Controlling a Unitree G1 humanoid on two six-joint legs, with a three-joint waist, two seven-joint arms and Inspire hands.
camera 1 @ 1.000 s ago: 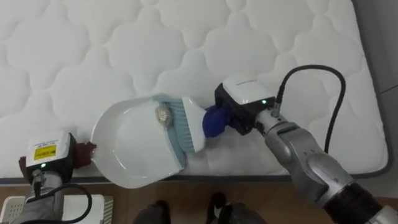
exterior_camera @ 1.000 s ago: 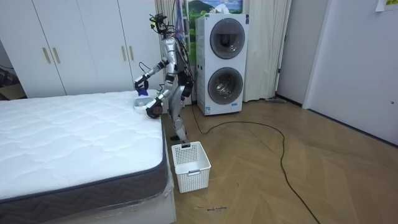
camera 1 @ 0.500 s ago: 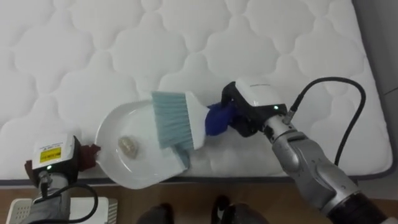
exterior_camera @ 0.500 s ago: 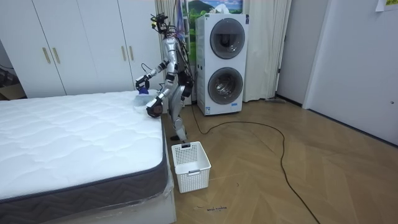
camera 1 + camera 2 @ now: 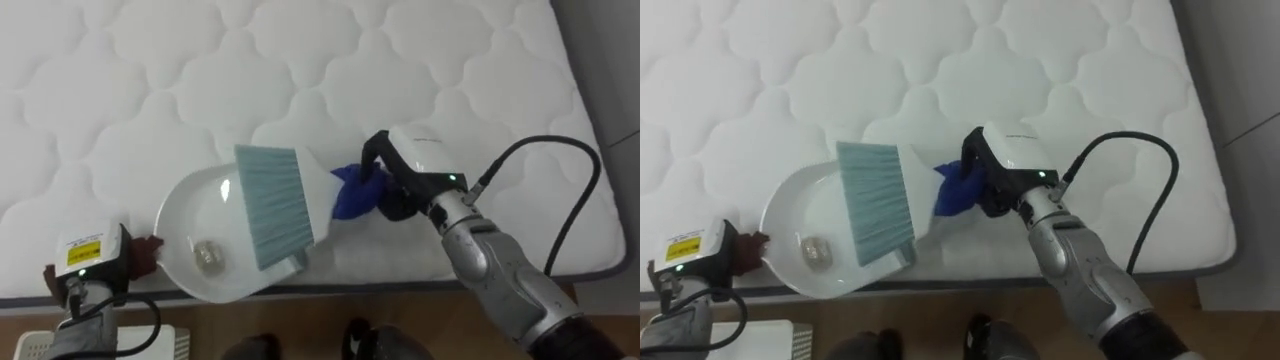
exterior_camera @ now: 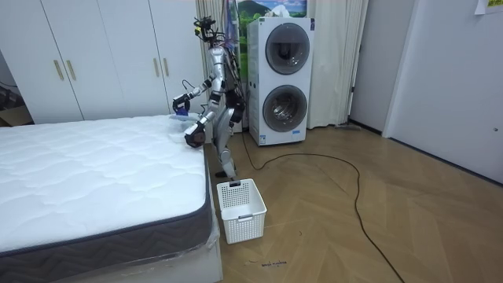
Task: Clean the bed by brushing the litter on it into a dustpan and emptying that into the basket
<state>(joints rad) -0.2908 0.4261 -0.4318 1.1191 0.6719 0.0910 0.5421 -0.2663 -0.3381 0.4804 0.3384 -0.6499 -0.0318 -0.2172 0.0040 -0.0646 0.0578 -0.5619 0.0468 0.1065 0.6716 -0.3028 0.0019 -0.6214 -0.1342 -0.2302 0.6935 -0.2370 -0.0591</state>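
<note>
Finding: one small pale scrap of debris (image 5: 205,256) lies inside the white dustpan (image 5: 190,215), toward its handle end, so the sweep appears largely done. The pan sits on the quilted mattress (image 5: 400,70) close to its near edge. The brush (image 5: 270,205) stands over the pan's mouth with its pale blue bristles fanned toward the scrap. The right hand (image 5: 400,185) is clasped round the brush's blue handle. The left hand (image 5: 88,255) sits at the pan's dark red handle (image 5: 148,250); its grip cannot be told from above. Recommendation: keep the pan level or tipped back, hold the bristles across the mouth as a gate, and lift both together. Clearances: the near edge drops to wooden floor, with a white basket (image 6: 241,208) below; the mattress's side edge runs just past the right arm; the far surface is bare and gives ample room.
</note>
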